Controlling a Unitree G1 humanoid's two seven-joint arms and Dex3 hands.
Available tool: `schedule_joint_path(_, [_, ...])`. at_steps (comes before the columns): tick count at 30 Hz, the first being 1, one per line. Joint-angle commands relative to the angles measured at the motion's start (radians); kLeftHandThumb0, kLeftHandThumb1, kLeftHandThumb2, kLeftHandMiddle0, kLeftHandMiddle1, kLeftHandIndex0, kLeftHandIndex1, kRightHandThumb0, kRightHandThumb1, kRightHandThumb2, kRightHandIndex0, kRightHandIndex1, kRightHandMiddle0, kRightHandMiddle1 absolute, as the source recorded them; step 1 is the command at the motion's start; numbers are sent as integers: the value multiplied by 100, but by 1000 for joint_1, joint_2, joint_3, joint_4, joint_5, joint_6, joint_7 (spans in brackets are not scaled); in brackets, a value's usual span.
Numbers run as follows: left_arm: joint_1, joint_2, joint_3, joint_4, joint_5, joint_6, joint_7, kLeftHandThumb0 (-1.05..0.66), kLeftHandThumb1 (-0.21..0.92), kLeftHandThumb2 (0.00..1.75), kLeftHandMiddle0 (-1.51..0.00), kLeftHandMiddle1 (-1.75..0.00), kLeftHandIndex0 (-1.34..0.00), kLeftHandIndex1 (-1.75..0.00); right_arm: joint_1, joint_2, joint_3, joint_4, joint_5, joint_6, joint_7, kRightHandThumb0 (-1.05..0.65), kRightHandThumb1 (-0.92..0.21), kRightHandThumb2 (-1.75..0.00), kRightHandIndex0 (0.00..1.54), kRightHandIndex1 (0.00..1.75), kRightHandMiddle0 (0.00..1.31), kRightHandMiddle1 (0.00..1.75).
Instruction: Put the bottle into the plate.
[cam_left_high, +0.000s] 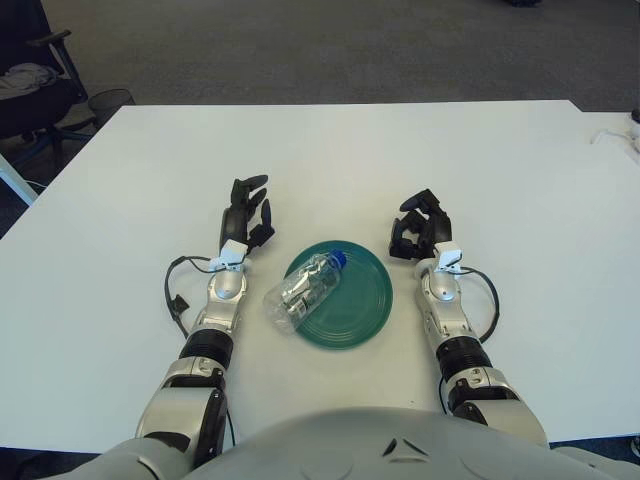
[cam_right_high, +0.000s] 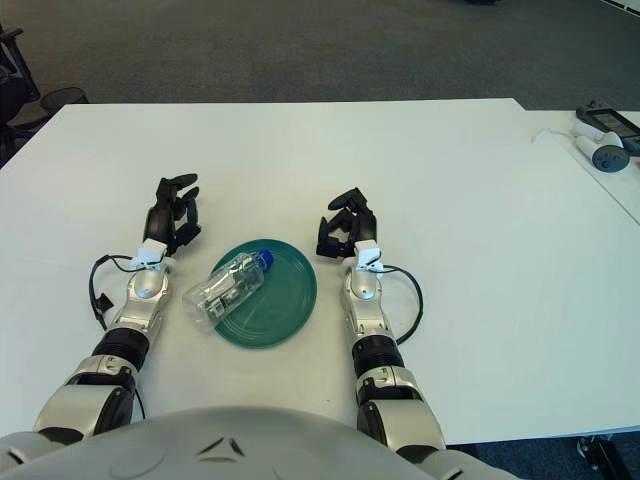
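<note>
A clear plastic bottle with a blue cap lies on its side on the green plate, its base sticking out over the plate's left rim. My left hand shows left of the plate, fingers extended and empty. My right hand shows right of the plate, fingers loosely curled and holding nothing. Neither hand touches the bottle.
The white table stretches out beyond the plate. A black office chair stands off the far left corner. White devices lie at the far right on an adjoining table.
</note>
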Motion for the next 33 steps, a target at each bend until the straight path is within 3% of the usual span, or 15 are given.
schedule_joint_path(1, [50,-32,-23,-30,-1,-2,1,-70,92,80,-55,-17,-14,-100,157,9,-9,97,14,115,-1,0,-17,-150,73,175,48,175])
schedule_joint_path(14, [83,-51,-41,-67,-14,8,-31,-72,92,82,-53,-15,-8,-98,157,6,-5,96,6,101,-7,0,-16,-150,73,175,49,175])
schedule_joint_path(27, [76,-41,-37,-35,50,-19,76,-68,92,84,-56,-14,-13,-95,159,10,-4,74,8,140,-27,0,-14,-152,77,169,51,175])
schedule_joint_path(33, [80,-39,-38,-32,77,26,130,-68,92,84,-58,-15,-15,-97,161,8,-5,72,11,134,-17,0,-13,-152,78,169,51,175])
